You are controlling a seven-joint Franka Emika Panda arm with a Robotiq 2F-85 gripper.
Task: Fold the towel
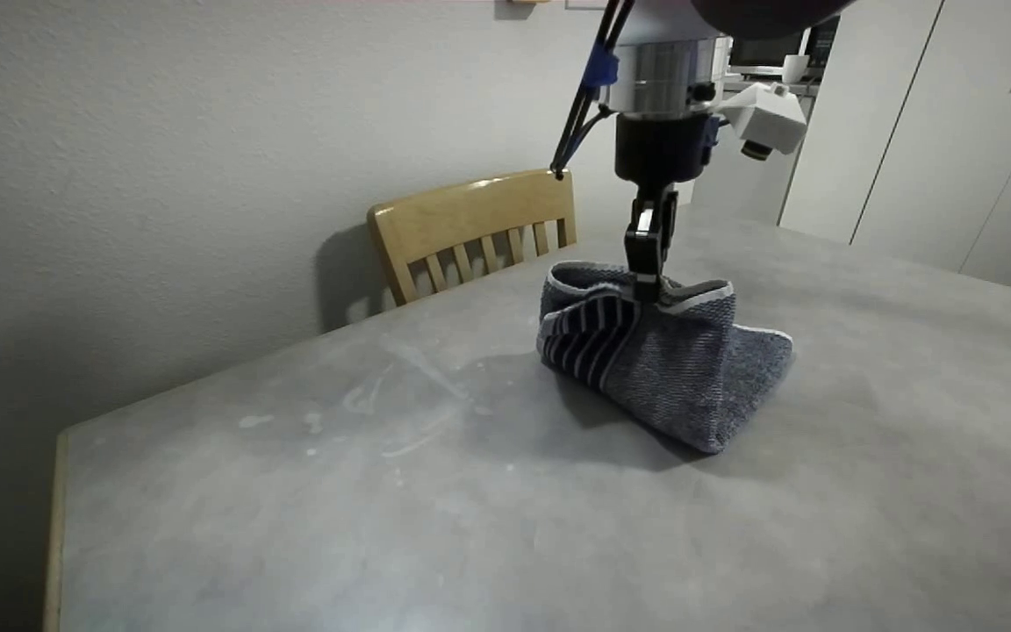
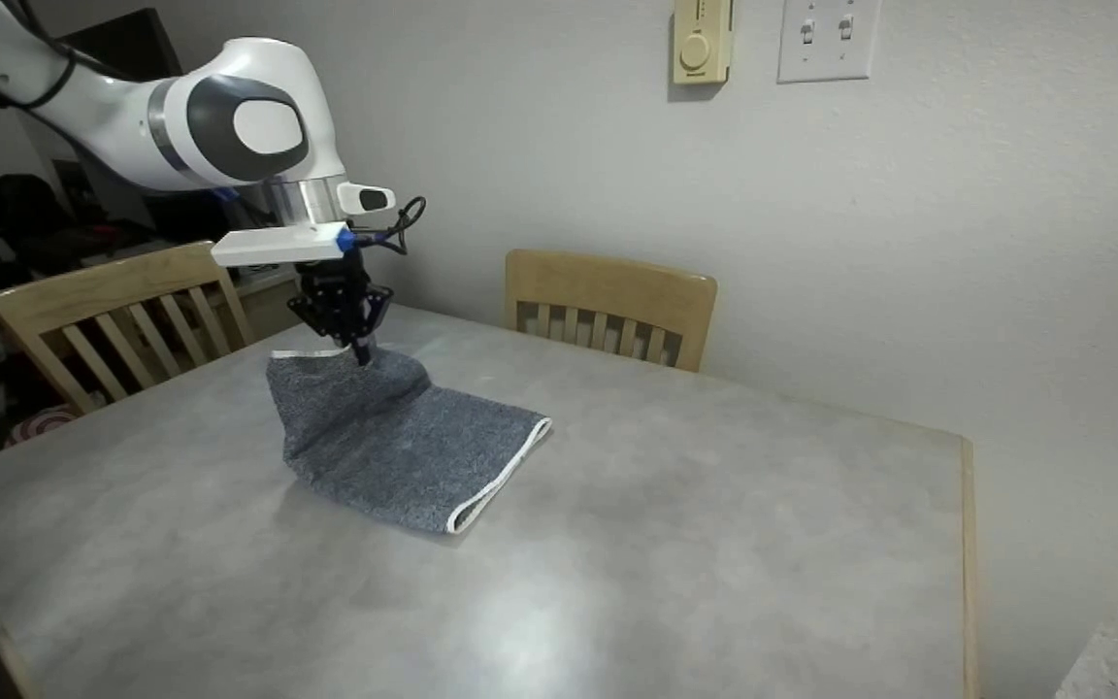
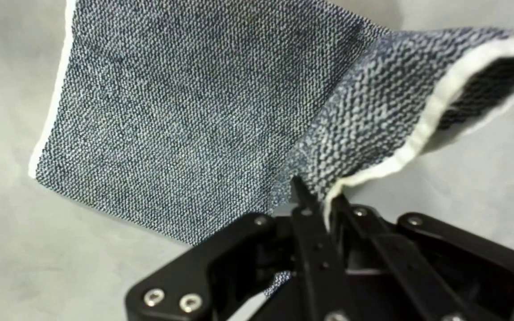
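The towel [image 3: 185, 116] lies across the upper middle of the wrist view, cropped by the top edge of the frame. At bottom centre the gripper [image 3: 320, 198] is clenched on its white border; the cloth passes between the fingers [image 3: 312, 240], whose black links hide how much is pinched. Toward the upper right a raised fold [image 3: 373, 102] gapes, its inside too dark to read.

In an exterior view, right of centre, the towel bunches upward beneath the gripper; its dark stripes [image 1: 589, 338] run partly out of sight into the folds. Its lowest corner rests on the grey surface [image 1: 339, 527]; whether its left side touches is hard to tell.

In an exterior view, left of centre, the towel's flat end shows a doubled white edge [image 2: 520, 454], the striped part hidden. The arm [image 2: 219, 126] is cut off at upper left. A chair [image 2: 608, 282] loses its lower part behind the surface; clutter [image 2: 30, 218] along the left edge is too dim to name.
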